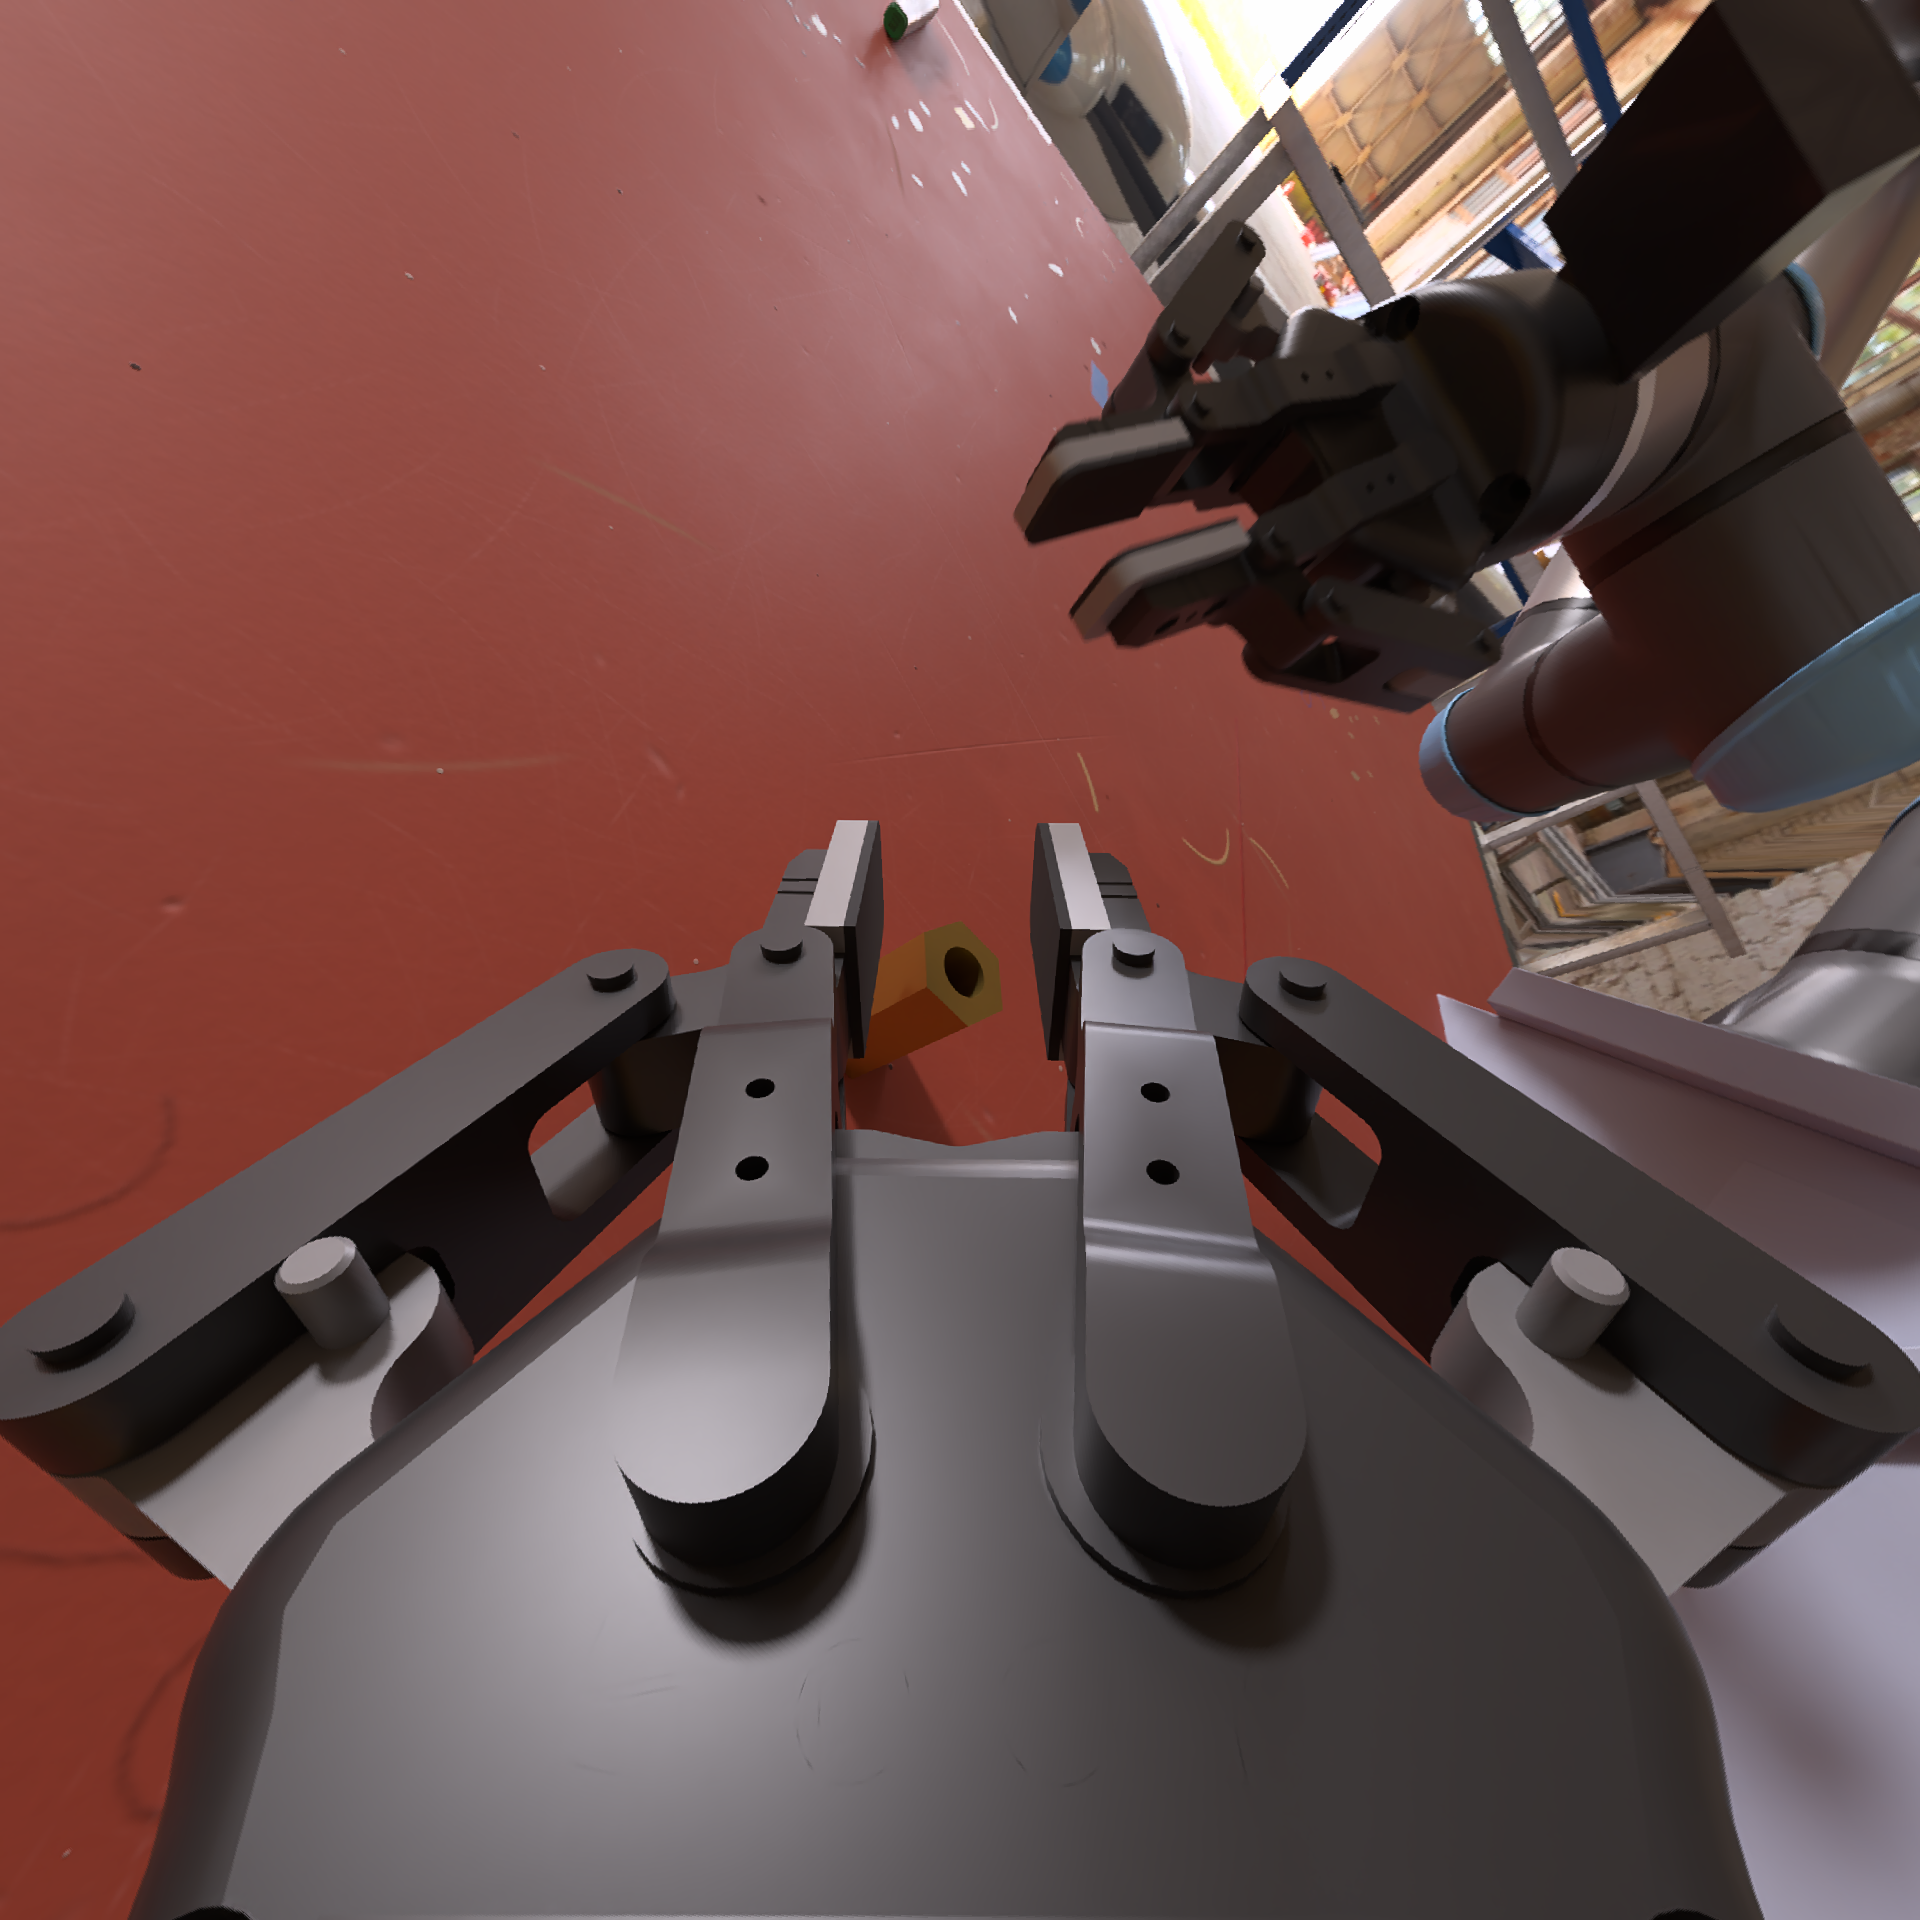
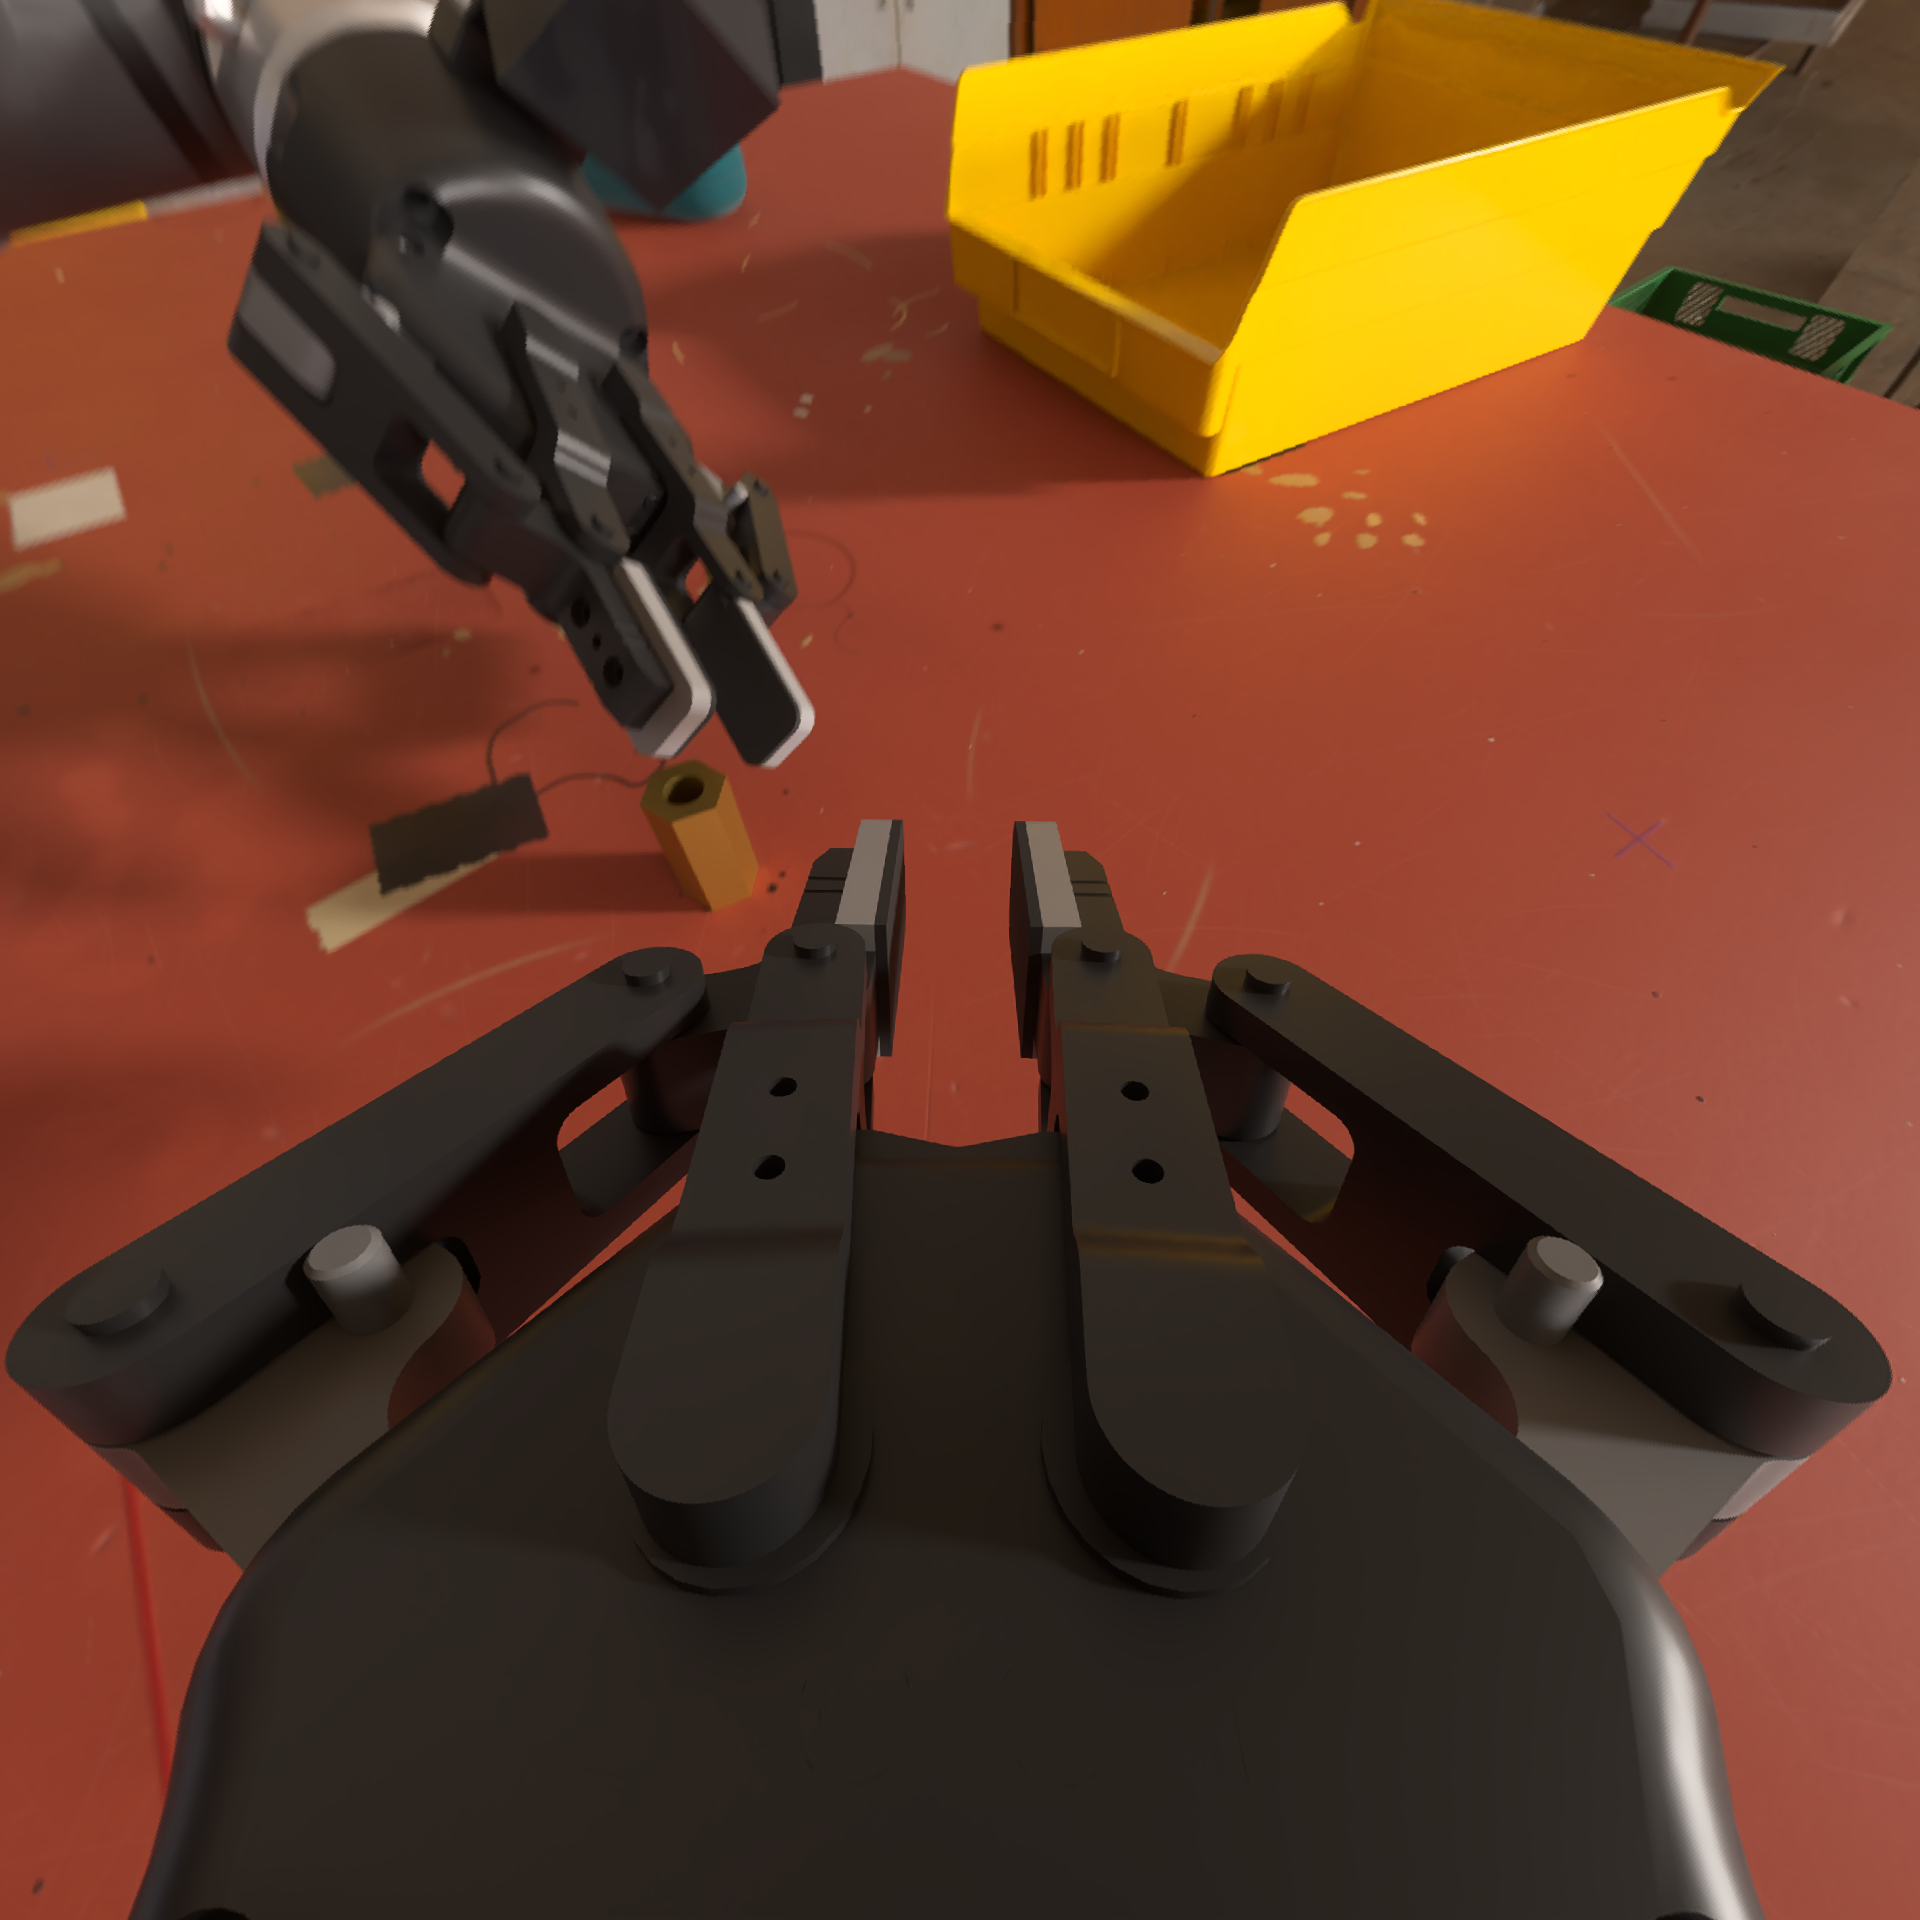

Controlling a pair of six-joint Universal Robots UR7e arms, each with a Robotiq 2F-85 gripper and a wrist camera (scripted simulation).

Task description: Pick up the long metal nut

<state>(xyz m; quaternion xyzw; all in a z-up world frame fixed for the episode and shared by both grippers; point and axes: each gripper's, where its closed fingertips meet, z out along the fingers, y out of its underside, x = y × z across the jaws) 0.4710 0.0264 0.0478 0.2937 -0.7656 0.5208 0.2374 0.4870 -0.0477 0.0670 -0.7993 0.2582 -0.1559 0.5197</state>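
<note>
The long metal nut (image 2: 701, 842) is a brass-coloured hexagonal sleeve standing upright on the red table (image 2: 1247, 727), its bore facing up. My left gripper (image 2: 724, 743) hangs just above its top, tilted, fingers apart and empty. In the left wrist view the nut (image 1: 935, 987) shows below and between the fingers of the left gripper (image 1: 958, 842), closer to the left finger and not touching either pad. My right gripper (image 2: 956, 842) is open and empty, above the table to the right of the nut; it also shows in the left wrist view (image 1: 1055, 571).
A yellow open-front bin (image 2: 1351, 260) stands at the back right, with a green crate (image 2: 1756, 322) beyond the table edge. A dark tape patch (image 2: 457, 831) and a pale strip (image 2: 353, 914) lie left of the nut. A white panel (image 1: 1662, 1195) sits near the left arm.
</note>
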